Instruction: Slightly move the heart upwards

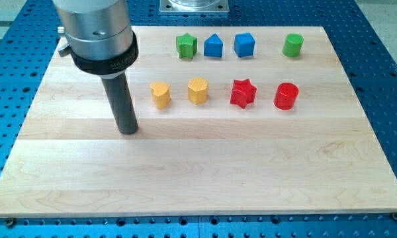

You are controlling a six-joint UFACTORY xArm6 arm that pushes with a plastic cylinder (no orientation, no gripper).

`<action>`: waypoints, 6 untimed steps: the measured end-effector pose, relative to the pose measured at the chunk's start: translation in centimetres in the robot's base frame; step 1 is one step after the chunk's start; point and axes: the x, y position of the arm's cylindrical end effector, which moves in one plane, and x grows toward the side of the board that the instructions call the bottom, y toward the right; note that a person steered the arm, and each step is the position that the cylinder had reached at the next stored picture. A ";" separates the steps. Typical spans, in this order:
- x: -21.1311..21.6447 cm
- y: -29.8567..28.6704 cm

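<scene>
The yellow heart block (160, 94) is seen left of the yellow hexagon block (198, 90). My tip (128, 130), grasping nothing, rests lower-left of it. Light and rigid, it is best pushed low on a side face.

A dark rod's tip (128, 131) rests on a wooden counter (198, 172), left of and below a yellow heart block (160, 94).
</scene>
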 end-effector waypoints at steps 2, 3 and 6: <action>-2.3 1.1; -3.1 3.4; -2.8 10.4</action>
